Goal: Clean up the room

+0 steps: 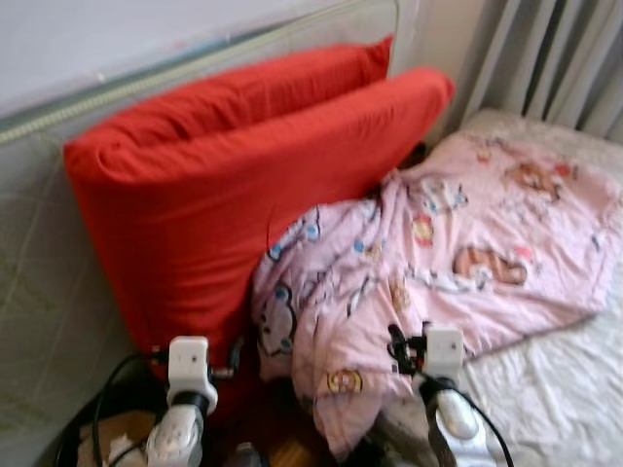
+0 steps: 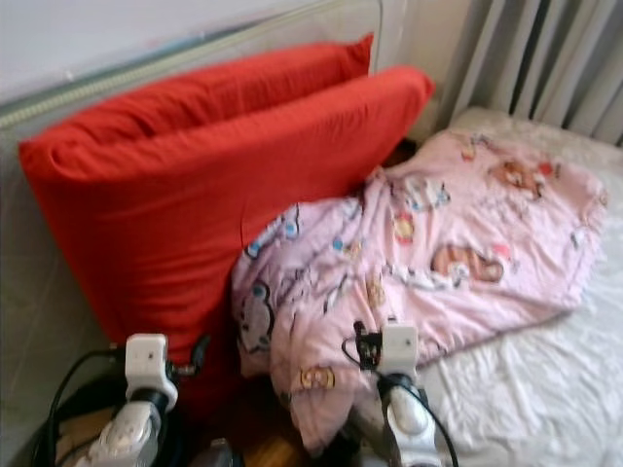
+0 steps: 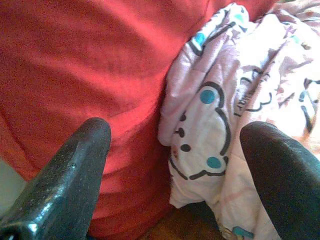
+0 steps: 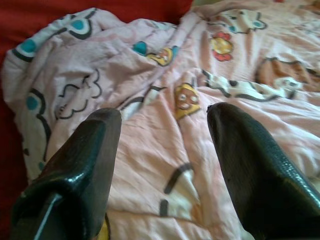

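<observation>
1. My two head views look forward and down from above at the red pillow (image 1: 243,185) and the pink cartoon-print blanket (image 1: 438,253) on the bed (image 1: 555,379).
2. My left wrist view sits close where pillow meets blanket.
3. My right wrist view looks closely along the blanket.

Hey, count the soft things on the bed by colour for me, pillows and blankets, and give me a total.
Red pillows: 1
Pink cartoon blanket: 1
Total: 2
</observation>
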You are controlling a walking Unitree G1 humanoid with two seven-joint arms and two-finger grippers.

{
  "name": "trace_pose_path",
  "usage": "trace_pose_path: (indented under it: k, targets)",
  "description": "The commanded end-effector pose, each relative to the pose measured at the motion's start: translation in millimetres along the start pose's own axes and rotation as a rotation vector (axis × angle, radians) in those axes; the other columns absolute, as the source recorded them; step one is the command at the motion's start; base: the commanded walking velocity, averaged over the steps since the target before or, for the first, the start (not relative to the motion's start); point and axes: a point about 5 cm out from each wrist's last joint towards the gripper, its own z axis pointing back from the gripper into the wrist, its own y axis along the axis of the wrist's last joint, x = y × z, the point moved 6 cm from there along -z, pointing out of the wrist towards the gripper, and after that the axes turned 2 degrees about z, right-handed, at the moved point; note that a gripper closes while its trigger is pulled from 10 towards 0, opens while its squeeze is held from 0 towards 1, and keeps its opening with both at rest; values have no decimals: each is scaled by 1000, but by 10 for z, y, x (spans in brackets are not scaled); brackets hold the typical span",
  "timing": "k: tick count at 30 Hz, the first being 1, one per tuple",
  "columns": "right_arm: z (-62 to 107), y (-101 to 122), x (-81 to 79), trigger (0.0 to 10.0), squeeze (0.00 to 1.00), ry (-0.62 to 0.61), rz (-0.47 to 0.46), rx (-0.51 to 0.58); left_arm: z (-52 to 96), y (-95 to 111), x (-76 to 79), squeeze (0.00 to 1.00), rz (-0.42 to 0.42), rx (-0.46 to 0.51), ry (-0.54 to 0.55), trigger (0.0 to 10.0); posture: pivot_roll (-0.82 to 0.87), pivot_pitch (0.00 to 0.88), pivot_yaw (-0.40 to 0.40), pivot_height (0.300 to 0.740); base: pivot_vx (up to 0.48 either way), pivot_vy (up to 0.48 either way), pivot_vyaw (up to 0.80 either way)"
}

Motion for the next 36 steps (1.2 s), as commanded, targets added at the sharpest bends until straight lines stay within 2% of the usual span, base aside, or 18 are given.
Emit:
trace_pose_path:
  k: [1, 5, 16, 23, 36]
  targets:
    - [12, -58, -17, 10000, 0, 5, 1, -27, 2, -47, 5, 0, 4, -24, -6, 10000, -19, 47, 7, 657, 0, 0, 0]
    - [15, -69, -22, 10000, 0, 8, 8, -30, 0, -48, 5, 0, 6, -26, -6, 10000, -19, 41, 7, 639, 0, 0, 0]
    - [28, -87, -83, 10000, 0, 26, 6, -31, -15, -39, 12, 0, 13, -24, -6, 10000, -18, 45, 6, 639, 0, 0, 0]
    - [3, -123, -30, 10000, 0, -13, 24, -71, -18, -55, 11, 0, 7, -34, -6, 10000, -16, 51, 4, 629, 0, 0, 0]
    - [-9, -31, -106, 10000, 0, -5, 30, -19, -18, -75, 27, 0, 9, -44, -11, 10000, -16, 56, 3, 619, 0, 0, 0]
